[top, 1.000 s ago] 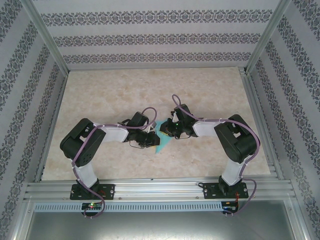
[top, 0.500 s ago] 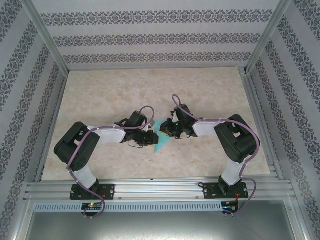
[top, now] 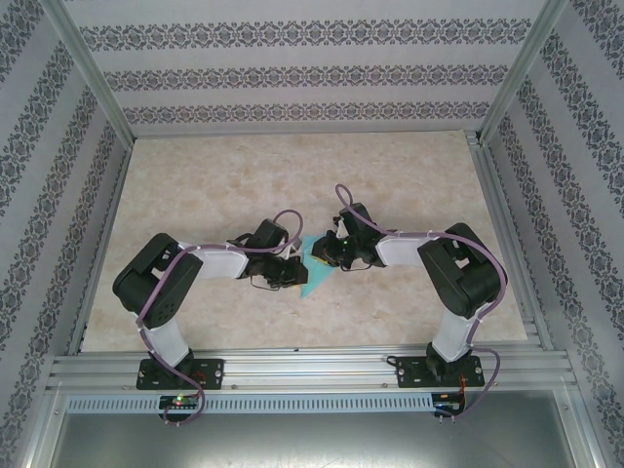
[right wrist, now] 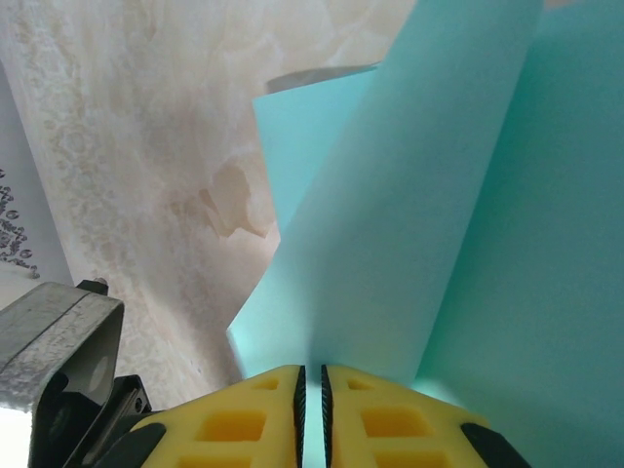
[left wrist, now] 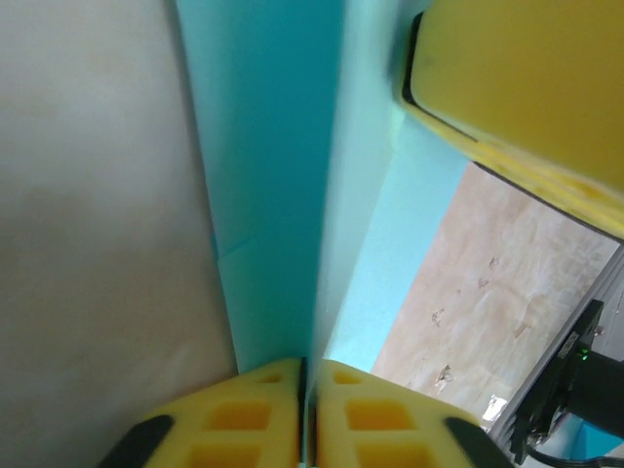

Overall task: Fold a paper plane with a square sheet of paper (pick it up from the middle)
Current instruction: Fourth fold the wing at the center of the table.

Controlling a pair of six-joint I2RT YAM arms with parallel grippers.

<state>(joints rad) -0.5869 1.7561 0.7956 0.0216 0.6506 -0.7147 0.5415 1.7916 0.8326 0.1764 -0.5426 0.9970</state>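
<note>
The teal sheet of paper [top: 314, 276], folded into a narrow pointed paper-plane shape, lies between the two grippers at the table's middle, its tip toward the near edge. My left gripper [top: 295, 268] is shut on it from the left. In the left wrist view the yellow fingertips [left wrist: 263, 400] pinch a standing crease of the paper [left wrist: 273, 195]. My right gripper [top: 329, 255], slightly open, is at it from the right. Its yellow fingertips [right wrist: 258, 409] are a little apart at a paper flap [right wrist: 439, 224]. The right gripper's yellow finger [left wrist: 517, 88] shows close above the paper.
The marble-patterned table [top: 409, 185] has free room all round the arms. Aluminium rails [top: 292, 369] run along the near edge, and patterned walls [top: 292, 68] close the back and sides. A grey and black arm part [right wrist: 58, 361] lies close at lower left.
The left gripper's jaws have closed tight on the paper's crease. The left arm's elbow swung out left and came partly back. The right arm has not moved.
</note>
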